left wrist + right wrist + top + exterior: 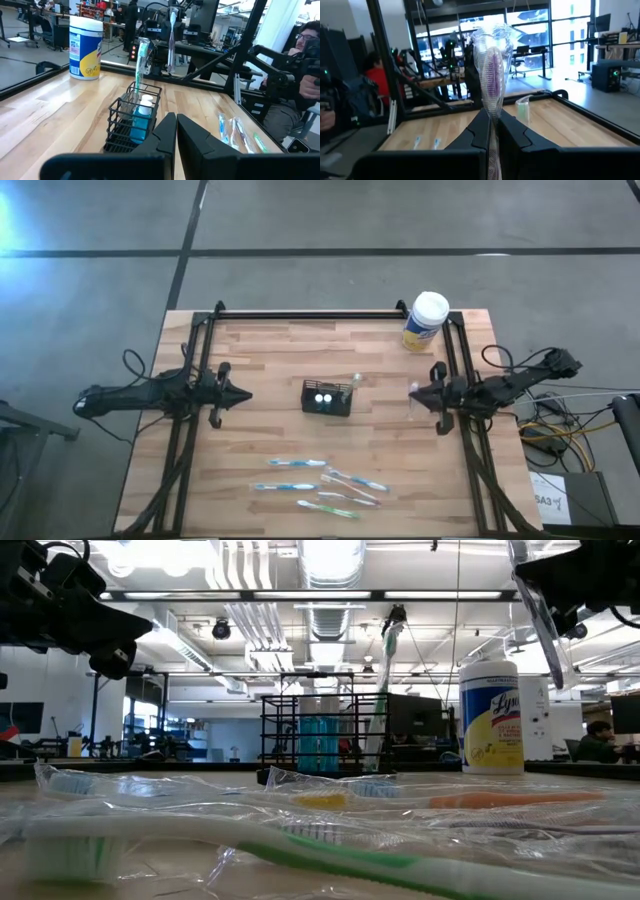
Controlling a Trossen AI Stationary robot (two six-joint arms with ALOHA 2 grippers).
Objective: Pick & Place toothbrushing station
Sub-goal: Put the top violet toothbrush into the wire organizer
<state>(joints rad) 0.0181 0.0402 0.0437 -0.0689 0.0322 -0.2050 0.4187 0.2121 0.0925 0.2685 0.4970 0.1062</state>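
Note:
The black mesh holder (328, 397) stands at the table's middle with two white-topped pieces (322, 394) inside. A wrapped green-blue toothbrush (142, 56) stands upright in its right end. Several wrapped toothbrushes (320, 485) lie flat near the front edge. My right gripper (413, 392) is right of the holder, shut on a clear-wrapped toothbrush with purple bristles (492, 75). My left gripper (243, 394) is shut and empty, left of the holder, pointing at it; it also shows in the left wrist view (176, 131). My right gripper pinches the wrapped toothbrush's handle (493, 122), below the head, between its two fingers. The fingers come level from the table's right and lie across the handle. The toothbrush stands about upright, head up, lifted clear of the table; its lower end (546, 635) hangs below the fingers.
A large yellow canister with a white lid (425, 320) stands at the table's far right corner. Black frame rails (310, 314) run along the far edge and both sides. A person (310, 60) sits beyond the table's edge.

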